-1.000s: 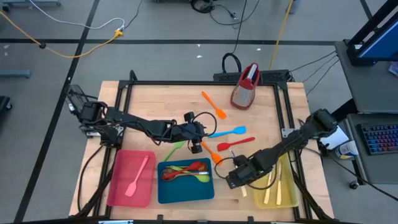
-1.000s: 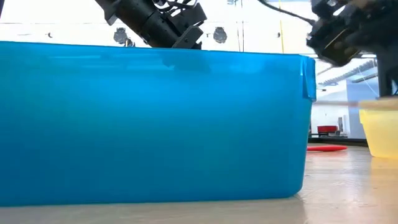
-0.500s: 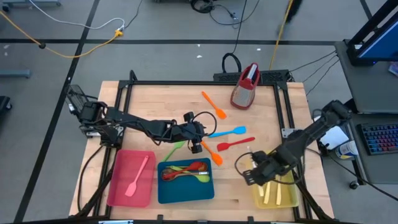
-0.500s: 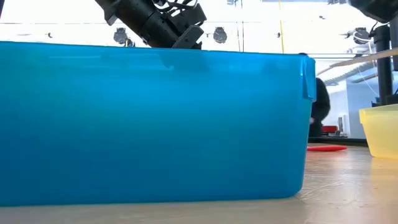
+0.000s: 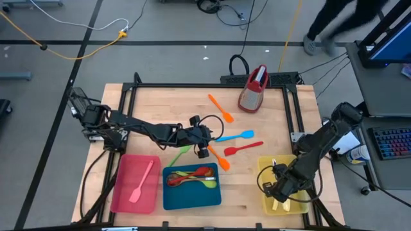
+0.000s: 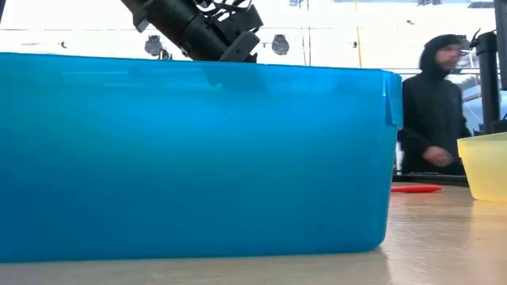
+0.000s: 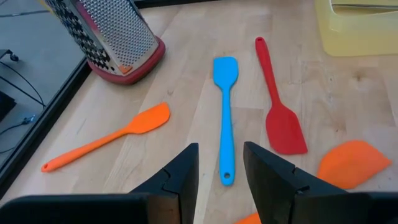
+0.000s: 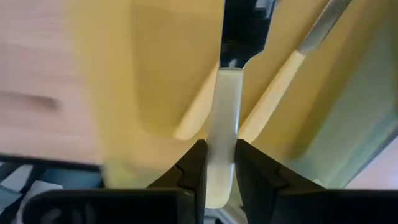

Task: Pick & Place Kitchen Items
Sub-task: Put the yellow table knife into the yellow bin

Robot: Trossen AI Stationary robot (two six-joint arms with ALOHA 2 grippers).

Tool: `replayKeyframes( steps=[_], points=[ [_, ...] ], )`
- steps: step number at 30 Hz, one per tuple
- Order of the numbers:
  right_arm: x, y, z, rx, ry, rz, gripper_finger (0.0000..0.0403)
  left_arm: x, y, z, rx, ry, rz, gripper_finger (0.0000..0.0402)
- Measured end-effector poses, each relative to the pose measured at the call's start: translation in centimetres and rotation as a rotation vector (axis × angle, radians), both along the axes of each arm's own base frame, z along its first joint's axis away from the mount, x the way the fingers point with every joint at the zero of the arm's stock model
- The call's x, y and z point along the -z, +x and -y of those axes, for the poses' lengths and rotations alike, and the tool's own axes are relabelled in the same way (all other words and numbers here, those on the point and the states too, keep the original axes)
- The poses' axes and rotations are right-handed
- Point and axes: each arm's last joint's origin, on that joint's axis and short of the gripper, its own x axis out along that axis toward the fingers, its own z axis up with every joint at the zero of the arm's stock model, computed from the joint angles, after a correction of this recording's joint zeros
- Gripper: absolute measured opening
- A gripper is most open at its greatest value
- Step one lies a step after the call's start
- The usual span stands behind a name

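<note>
My right gripper (image 5: 277, 191) hangs over the yellow tray (image 5: 266, 168), shut on a cream-handled knife (image 8: 219, 118). Two more cream knives (image 8: 286, 74) lie flat on the tray floor. My left gripper (image 5: 203, 150) stands open at mid-table; in its wrist view the fingers (image 7: 221, 171) stand on either side of the handle end of a blue spatula (image 7: 225, 112), above it and not touching. Flat on the table lie a red spatula (image 7: 278, 106), two orange spatulas (image 5: 220, 108) (image 5: 218, 158) and a green one (image 5: 180, 154). My right gripper pinches the knife's cream handle (image 8: 220, 134) between its two fingers. The fingers slant steeply down from above, and the knife lies across them, roughly level, its dark blade (image 8: 244, 25) pointing toward the tray's far edge. Whether the blade touches the tray, I cannot tell.
The blue tray (image 5: 191, 199) holds red and green spoons; the red tray (image 5: 125, 192) holds a pink spatula (image 5: 142, 183). A metal grater (image 5: 254, 88) stands at the far edge. A person in dark clothes (image 6: 436, 111) moves beyond the table's far right.
My right gripper has carried the knife toward the table's right edge, from beside the blue tray to above the yellow tray, rolling its wrist on the way. A person has walked into view beyond the far edge.
</note>
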Motion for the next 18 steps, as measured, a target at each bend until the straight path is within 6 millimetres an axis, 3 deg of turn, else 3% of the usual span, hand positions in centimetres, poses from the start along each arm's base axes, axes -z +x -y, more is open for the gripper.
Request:
replayKeyframes(
  steps=[11, 18],
  points=[
    [6.4, -1.3, 1.9, -0.006, -0.004, 0.003, 0.0061, 0.0, 0.0, 0.0, -0.010, -0.015, 0.007, 0.0131],
    [7.5, -0.9, 2.2, 0.000, 0.073, 0.071, 0.0061, 0.0, 0.0, 0.0, -0.020, -0.029, 0.014, 0.0131]
  ],
)
